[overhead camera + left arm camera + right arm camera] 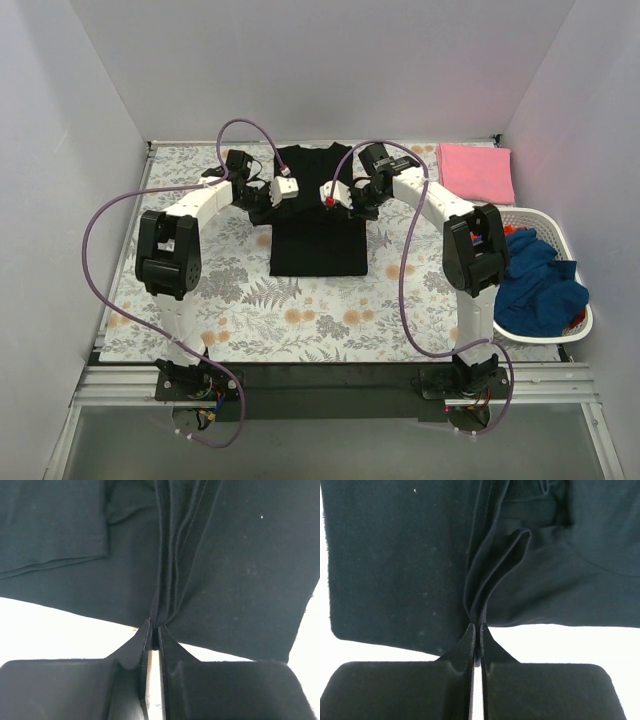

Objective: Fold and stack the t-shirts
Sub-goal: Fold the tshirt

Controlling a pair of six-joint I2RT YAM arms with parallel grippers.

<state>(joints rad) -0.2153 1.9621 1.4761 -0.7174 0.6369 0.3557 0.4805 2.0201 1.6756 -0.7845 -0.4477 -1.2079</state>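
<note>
The black t-shirt (240, 570) is showing as matt, soft cloth flecked with pale lint, while the left gripper (154, 626) is presenting smooth, faintly glossy black plastic fingers (182, 662); the basket (548, 228) is gleaming as white slotted plastic, the blue t-shirt (535, 285) looking like crumpled soft cloth.
</note>
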